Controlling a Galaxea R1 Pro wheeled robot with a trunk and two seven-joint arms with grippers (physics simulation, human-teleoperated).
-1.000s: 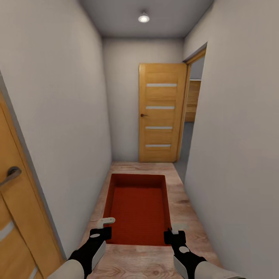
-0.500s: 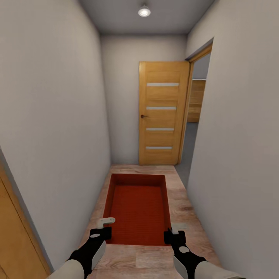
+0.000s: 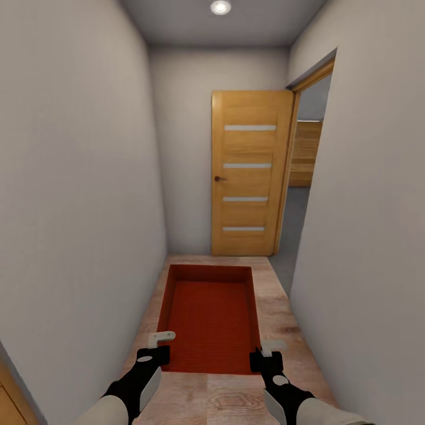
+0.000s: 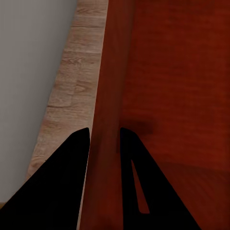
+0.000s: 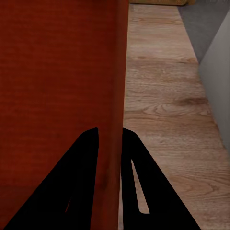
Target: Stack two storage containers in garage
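One orange-red open-top storage container [image 3: 209, 319] hangs above the wood-plank hallway floor, held between my arms. My left gripper [image 3: 159, 345] is shut on its left wall near the close corner. In the left wrist view the fingers [image 4: 76, 158] straddle that wall [image 4: 108, 86]. My right gripper [image 3: 265, 351] is shut on the right wall. The right wrist view shows its fingers [image 5: 88, 158] pinching the wall [image 5: 117, 72]. The container is empty. The living room is out of view. Past a doorway at the far right lies a dark grey floor [image 3: 293, 224].
I am in a narrow corridor with white walls close on both sides. At the far end a wooden door [image 3: 248, 174] stands open against the end wall, beside the doorway [image 3: 304, 195] on the right. A wood-slat panel [image 3: 308, 153] shows through it.
The view has moved forward along the corridor. The wooden door at the near left has slid mostly out of sight and the far door looks closer. Both grippers keep hold of the container.
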